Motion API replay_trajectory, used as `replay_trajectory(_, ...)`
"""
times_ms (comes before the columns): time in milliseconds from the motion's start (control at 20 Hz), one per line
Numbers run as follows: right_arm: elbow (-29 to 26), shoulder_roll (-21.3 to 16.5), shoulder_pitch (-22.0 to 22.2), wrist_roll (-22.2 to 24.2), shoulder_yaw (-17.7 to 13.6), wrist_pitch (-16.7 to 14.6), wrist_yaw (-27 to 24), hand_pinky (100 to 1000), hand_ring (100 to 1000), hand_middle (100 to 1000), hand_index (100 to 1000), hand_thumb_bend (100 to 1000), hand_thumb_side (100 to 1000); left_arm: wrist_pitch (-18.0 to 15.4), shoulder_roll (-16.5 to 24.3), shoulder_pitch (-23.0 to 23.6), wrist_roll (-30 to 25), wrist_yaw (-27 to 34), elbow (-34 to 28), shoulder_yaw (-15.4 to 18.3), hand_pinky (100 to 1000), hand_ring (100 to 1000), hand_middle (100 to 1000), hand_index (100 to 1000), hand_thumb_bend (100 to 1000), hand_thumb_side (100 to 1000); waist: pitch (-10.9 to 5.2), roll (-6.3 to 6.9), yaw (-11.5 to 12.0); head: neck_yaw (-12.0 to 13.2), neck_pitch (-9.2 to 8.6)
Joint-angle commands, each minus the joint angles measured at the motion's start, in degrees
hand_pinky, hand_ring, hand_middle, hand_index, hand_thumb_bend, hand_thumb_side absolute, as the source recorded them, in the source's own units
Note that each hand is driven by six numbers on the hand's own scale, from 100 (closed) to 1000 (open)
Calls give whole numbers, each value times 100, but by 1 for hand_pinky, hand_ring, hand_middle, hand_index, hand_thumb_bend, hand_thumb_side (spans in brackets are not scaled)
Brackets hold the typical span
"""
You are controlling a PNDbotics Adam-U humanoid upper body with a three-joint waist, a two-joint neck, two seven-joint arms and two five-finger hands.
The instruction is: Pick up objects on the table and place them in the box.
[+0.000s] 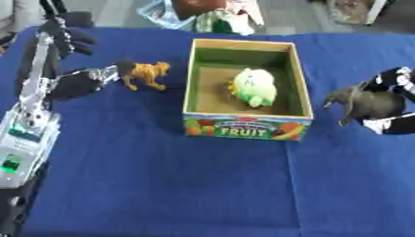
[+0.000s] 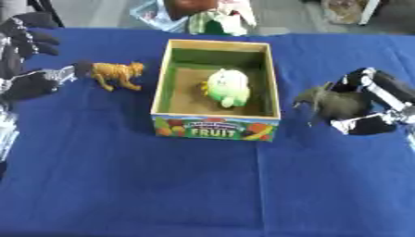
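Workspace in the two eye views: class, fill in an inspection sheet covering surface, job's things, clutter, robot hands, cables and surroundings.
Surface: blue cloth covers the table.
Job's things: open box labelled FRUIT, pale green toy inside; brown animal figure standing left of the box; grey animal figure right of the box.
Clutter: nothing seen.
Robot hands: left robot hand beside the brown figure, fingers spread; right robot hand curled round the grey figure.
Cables: nothing seen.
Surroundings: floor and assorted items beyond the far edge, unclear.
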Motion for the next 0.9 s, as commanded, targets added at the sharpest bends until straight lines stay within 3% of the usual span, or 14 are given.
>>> replay_trajectory(50, -235, -292, -243, -24, -137, 60, -133, 132, 255, 293, 414, 328, 100, -6, 109, -42, -24, 28, -43, 0, 610, 635, 674, 778, 854, 253, -124, -19, 15, 4, 15)
replay_trajectory(400, 13, -151, -863, 10, -150, 92, -96, 134, 256, 293, 413, 331, 100, -17, 100, -71, -91, 48, -40, -62, 609, 636, 674, 778, 854, 252, -155, -34, 119, -75, 8)
replay_trajectory(900, 1331, 669, -1750, -30, -314, -50, 694, 150, 268, 304, 423, 332, 100, -39, 5, -256, -216, 94, -75, -181, 610, 636, 674, 778, 854, 251, -95, -25, 445, -318, -66)
